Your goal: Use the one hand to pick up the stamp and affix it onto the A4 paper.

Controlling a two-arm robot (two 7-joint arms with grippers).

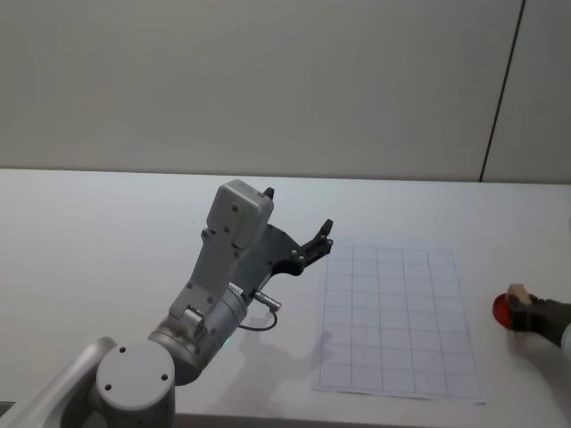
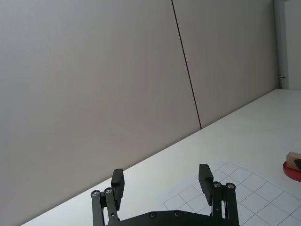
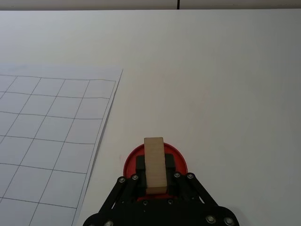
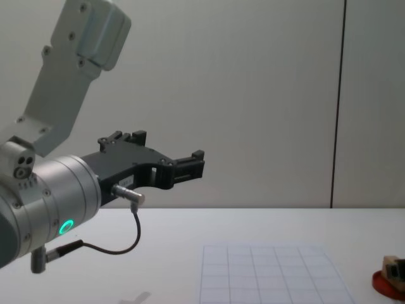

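Note:
The stamp [image 3: 155,165], a small pale wood block, stands upright between the black fingers [image 3: 140,165] of my right gripper [image 3: 155,175], which is shut on it. Under it lies a flat round red disc [image 3: 132,160]; whether the block still touches the disc I cannot tell. In the head view the right gripper [image 1: 528,309] comes in at the right edge, with the stamp [image 1: 516,293] just right of the A4 paper [image 1: 393,321], a white gridded sheet lying flat on the table. My left gripper [image 1: 317,242] hangs open in the air, left of the paper.
The white table [image 1: 107,232] stretches wide to the left and behind the paper. A plain wall [image 1: 268,80] closes the back. The raised left arm [image 4: 57,190], with green ring and looping cable, stands over the table's left front.

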